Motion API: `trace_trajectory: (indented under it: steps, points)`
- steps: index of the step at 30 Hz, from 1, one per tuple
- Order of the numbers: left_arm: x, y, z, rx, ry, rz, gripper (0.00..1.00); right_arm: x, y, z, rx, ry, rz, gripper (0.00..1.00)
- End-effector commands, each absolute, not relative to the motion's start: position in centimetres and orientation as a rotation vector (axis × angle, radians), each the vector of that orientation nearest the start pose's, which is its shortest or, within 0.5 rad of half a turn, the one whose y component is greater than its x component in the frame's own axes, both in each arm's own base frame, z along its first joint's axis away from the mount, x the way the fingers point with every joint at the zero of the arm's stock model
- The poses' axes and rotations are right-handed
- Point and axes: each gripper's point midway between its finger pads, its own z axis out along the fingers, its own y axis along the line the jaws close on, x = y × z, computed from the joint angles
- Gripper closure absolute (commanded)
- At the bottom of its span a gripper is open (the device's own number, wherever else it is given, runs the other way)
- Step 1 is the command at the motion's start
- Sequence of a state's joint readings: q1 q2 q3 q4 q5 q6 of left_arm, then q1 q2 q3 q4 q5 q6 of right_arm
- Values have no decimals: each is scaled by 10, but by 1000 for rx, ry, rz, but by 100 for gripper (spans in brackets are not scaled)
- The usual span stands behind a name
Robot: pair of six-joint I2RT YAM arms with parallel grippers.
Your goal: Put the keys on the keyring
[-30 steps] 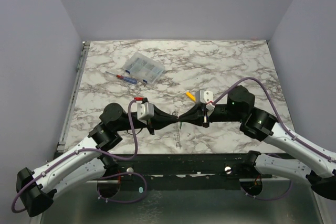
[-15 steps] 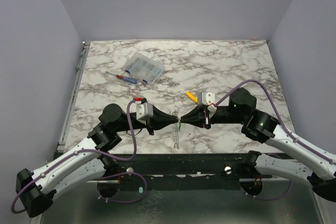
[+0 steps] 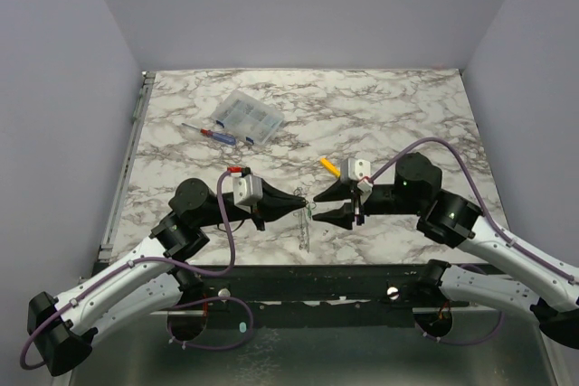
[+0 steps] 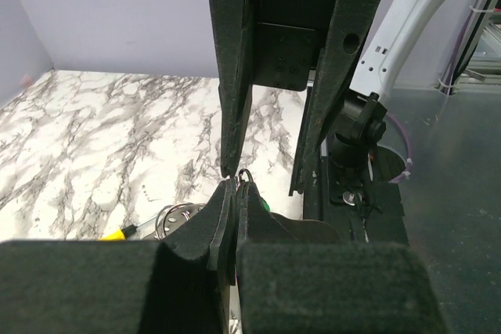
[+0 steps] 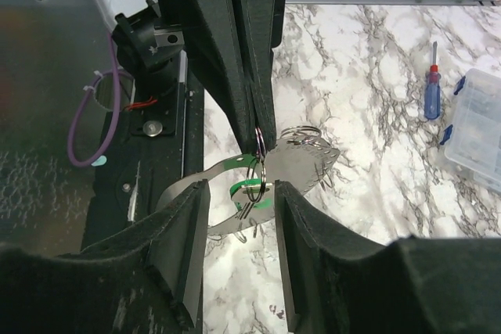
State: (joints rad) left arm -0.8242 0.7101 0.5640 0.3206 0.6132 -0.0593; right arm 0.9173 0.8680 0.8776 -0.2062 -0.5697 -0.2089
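My left gripper (image 3: 301, 203) is shut; its tips (image 5: 254, 107) pinch a small wire split ring (image 5: 259, 146). The green-headed key (image 5: 254, 191) hangs from that ring. The keyring, a pale grey band (image 5: 309, 163) with holes and more small rings on it, hangs just behind the key. My right gripper (image 3: 318, 206) is open, its fingers (image 5: 188, 232) either side of the key and touching nothing. In the left wrist view the shut left gripper (image 4: 235, 189) shows the wire ring (image 4: 246, 173) poking out and a sliver of green (image 4: 266, 206).
A clear compartment box (image 3: 246, 117) and a red-and-blue screwdriver (image 3: 210, 133) lie at the back left of the marble table (image 3: 407, 106). A short yellow stick (image 3: 328, 166) lies behind the right gripper. The table's front edge is just below both grippers.
My right gripper, shut against the left gripper's tips before, has opened. The left gripper still holds the ring in the same place.
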Motion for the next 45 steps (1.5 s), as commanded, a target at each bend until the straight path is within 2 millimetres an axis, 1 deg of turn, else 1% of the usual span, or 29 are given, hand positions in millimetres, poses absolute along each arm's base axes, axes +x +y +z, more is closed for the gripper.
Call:
trace_trajectory:
  steps: [1,4,9,19,24,28,35,39,41,43,44,45]
  points:
    - [123,-281,319,1011,1076,-1130,100,116,299,304,-1318,1280,1019,53]
    - [123,-281,320,1009,1076,-1128,100,118,302,305,-1319,1267,1017,52]
    - [123,-281,319,1009,1077,-1129,100,121,306,299,-1329,1275,1016,52]
    - [123,-281,318,1012,1078,-1130,100,122,314,307,-1328,1227,1038,58]
    - [123,-281,319,1009,1077,-1128,100,122,317,304,-1343,1232,1045,65]
    - [123,-281,319,1009,1078,-1127,100,123,319,305,-1341,1226,1049,74]
    - [123,-281,318,1010,1079,-1127,100,124,319,308,-1337,1208,1044,76]
    - [124,-281,319,1009,1078,-1125,100,124,321,306,-1347,1208,1045,88]
    - [124,-280,318,1008,1078,-1124,100,123,321,303,-1362,1216,1046,90]
    - [124,-280,319,1006,1076,-1124,100,124,321,299,-1366,1234,1043,90]
    - [124,-280,319,1007,1075,-1124,100,125,321,298,-1364,1240,1039,87]
    - [124,-280,319,1006,1075,-1124,100,126,321,297,-1360,1244,1036,81]
